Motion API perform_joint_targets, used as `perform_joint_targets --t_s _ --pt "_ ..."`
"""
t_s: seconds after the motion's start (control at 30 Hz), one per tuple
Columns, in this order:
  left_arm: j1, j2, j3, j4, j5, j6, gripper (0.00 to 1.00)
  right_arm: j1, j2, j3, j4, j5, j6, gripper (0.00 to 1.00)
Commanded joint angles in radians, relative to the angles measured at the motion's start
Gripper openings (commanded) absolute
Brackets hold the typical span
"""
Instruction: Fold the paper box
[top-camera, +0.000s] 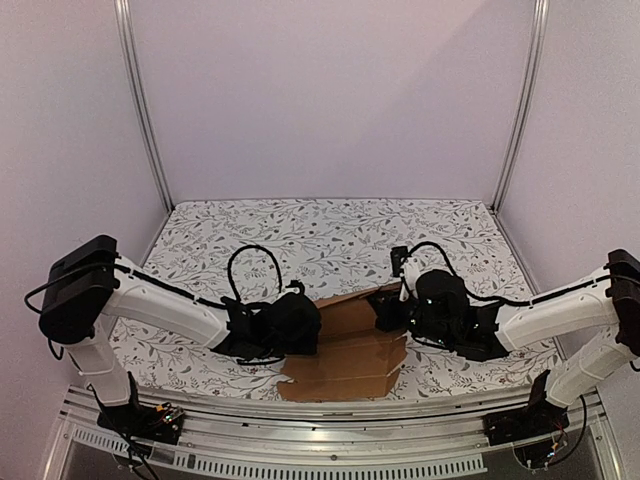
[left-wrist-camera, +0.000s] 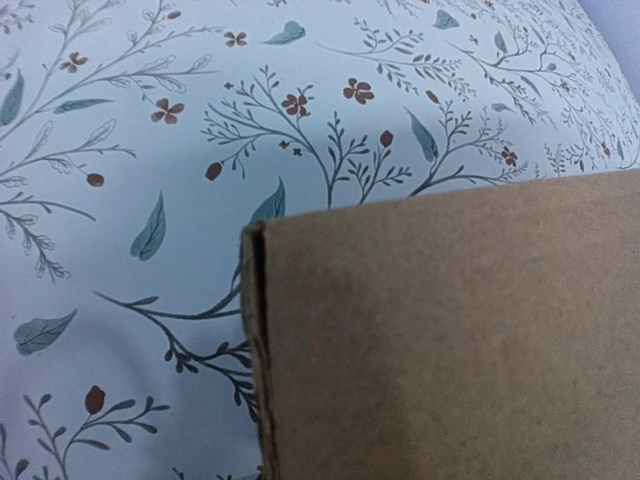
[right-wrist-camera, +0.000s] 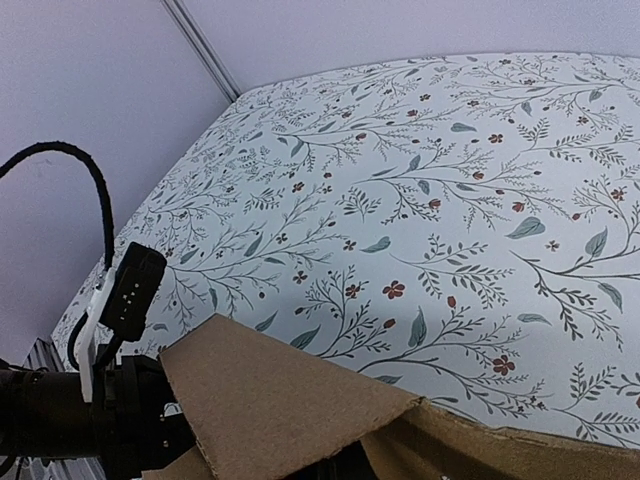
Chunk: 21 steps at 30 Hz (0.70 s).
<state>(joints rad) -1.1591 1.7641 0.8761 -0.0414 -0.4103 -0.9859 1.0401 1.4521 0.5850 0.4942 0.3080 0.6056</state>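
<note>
Top external view puts the plain brown cardboard paper box (top-camera: 345, 360) at the near middle of the table, its near edge close to the aluminium rail (top-camera: 320, 425) that carries the arm bases. It is partly folded: a broad panel lies flat on the table, a panel on its far side tilts up, and a flap on the right side is raised too.

The black left gripper (top-camera: 303, 325) meets the box at its far left corner, and the black right gripper (top-camera: 392, 312) meets it at the far right corner. Both heads overlap the cardboard, so the fingers are hidden and I cannot tell whether either claw is apart, together or clamped on the card.

Left wrist view shows no fingers either. Cardboard fills its lower right, with a doubled, folded edge running down the left side, lying over the cloth. Right wrist view has a raised, pointed cardboard flap across the bottom. Beyond it to the left is the black head of the left arm with its looping black cable (right-wrist-camera: 70, 165).

Under everything lies a white table cloth (top-camera: 300, 230) printed with grey-green sprigs and small red flowers. Pale lilac walls (top-camera: 330, 90) close the far and side edges, with slim aluminium posts (top-camera: 143, 100) at the far corners.
</note>
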Motion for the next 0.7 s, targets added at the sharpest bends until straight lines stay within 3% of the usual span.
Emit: perform_joint_targets --t_s 0.0,0.3,0.67 --pt "-0.036 -0.007 -0.025 -0.033 0.047 0.024 0.00 -0.003 -0.035 0.007 0.128 0.020 -0.012 0.00" --pt "-0.028 -0.036 -0.071 0.024 0.015 0.001 0.00 -0.003 -0.057 0.027 0.019 -0.029 -0.048 0.00" --pt "0.037 -0.085 -0.116 0.091 -0.001 0.033 0.00 -0.002 -0.179 0.081 -0.252 -0.201 -0.164 0.00"
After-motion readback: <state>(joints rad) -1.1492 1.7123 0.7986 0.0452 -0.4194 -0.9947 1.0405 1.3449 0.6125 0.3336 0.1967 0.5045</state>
